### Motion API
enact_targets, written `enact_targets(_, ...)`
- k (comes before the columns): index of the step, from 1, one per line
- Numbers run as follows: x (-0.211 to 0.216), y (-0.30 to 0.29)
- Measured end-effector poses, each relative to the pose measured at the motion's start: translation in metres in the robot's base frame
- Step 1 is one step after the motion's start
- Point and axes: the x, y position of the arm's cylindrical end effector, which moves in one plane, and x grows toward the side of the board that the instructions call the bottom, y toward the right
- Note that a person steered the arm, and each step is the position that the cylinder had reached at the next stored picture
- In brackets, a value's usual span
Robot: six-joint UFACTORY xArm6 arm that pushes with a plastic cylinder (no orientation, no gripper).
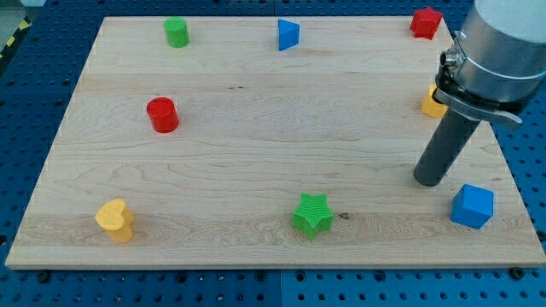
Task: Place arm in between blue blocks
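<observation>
A blue cube (472,206) sits near the board's bottom right corner. A blue triangular block (288,35) sits near the view's top, right of centre. My tip (429,181) rests on the board just left of and slightly above the blue cube, with a small gap between them. It is far below and to the right of the blue triangular block. The rod rises toward the view's top right.
A green star (313,215) lies at the bottom centre. A yellow heart (115,220) lies at the bottom left, a red cylinder (161,115) at the left, a green cylinder (177,32) at the top left. A red block (426,22) sits top right. A yellow block (432,104) is partly hidden behind the rod.
</observation>
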Motion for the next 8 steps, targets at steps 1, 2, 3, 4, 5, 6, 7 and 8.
enact_targets(1,-0.015,-0.014)
enact_targets(2,-0.031,-0.023)
enact_targets(3,-0.045,-0.030)
enact_targets(4,-0.058,-0.040)
enact_targets(5,-0.068,-0.047)
enact_targets(6,-0.077,-0.055)
enact_targets(7,-0.088,-0.064)
enact_targets(8,-0.100,-0.067)
